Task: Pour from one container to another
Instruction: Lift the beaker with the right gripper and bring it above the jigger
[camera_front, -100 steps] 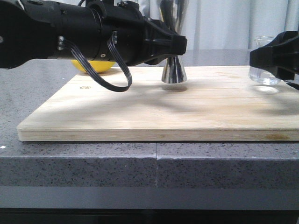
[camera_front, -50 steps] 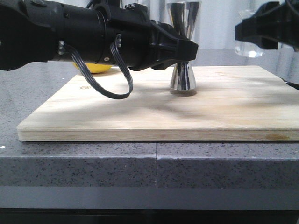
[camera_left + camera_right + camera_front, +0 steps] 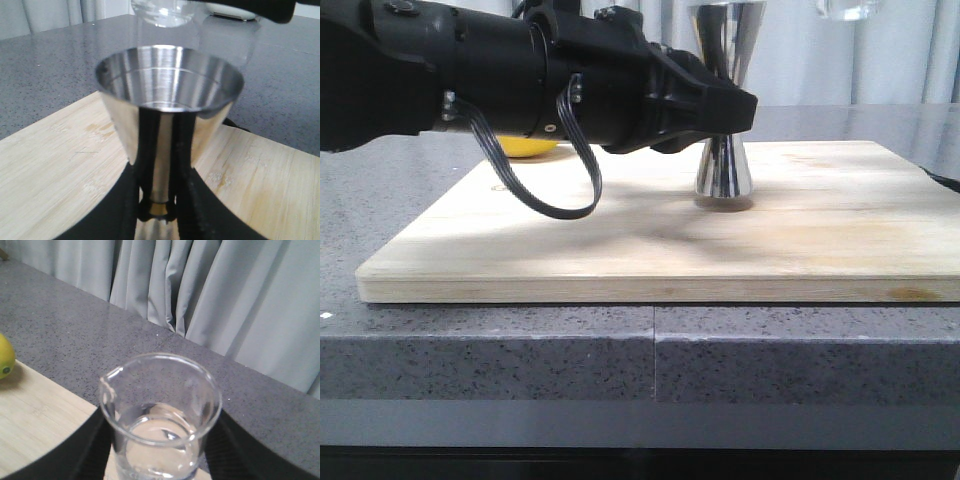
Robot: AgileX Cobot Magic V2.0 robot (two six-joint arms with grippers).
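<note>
Beaker point(image 3: 160, 415): clear glass, upright, a shallow pool of clear liquid at the bottom, pour lip toward the lemon side. It is off the board and high; in the front view only its base point(image 3: 847, 10) shows at the top edge, up and to the right of the jigger. The right gripper point(image 3: 160, 460) shows only as dark finger shapes on either side of the glass, so I judge it pinched on the beaker, though the contact itself is out of frame.

Jigger point(image 3: 167, 80): steel, open cup up, gold band at the waist. The left gripper point(image 3: 159, 210) has its fingers point(image 3: 145, 165) pressed onto the narrow waist. In the front view its base point(image 3: 722, 180) sits on or just above the wooden board point(image 3: 620, 240); I can't tell which.

Risks as I read them:
- The left wrist view puts the glass base point(image 3: 162, 11) over the far rim of the cup, not its centre. Tipping from there could send liquid past the rim onto the board.
- The beaker is high, so the fall is long: splash out of a narrow cone.
- The grip at the thin waist is on slick steel; a knock from the beaker could twist the jigger.
- The lemon point(image 3: 525, 148) behind the left arm is well clear.
</note>
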